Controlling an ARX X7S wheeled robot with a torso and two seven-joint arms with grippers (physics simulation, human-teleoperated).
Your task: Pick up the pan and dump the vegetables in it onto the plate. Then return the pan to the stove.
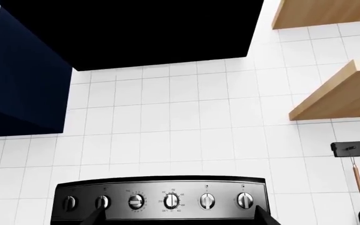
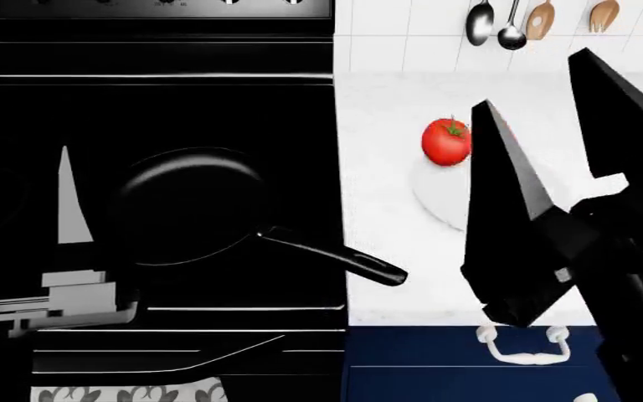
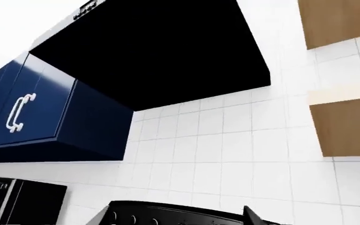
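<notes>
The black pan sits empty on the stove's black cooktop, its long handle pointing towards the white counter. The red tomato lies on the white plate, which my right gripper partly hides. My right gripper is open and empty, raised above the counter in front of the plate. My left gripper is open and empty; one grey finger stands just left of the pan. Both wrist views face the wall and the stove's back panel.
Spoons and spatulas hang on the tiled wall behind the counter. A blue drawer with a white handle is below the counter. A towel hangs on the oven door. Above are a black hood, wooden shelves and blue cabinets.
</notes>
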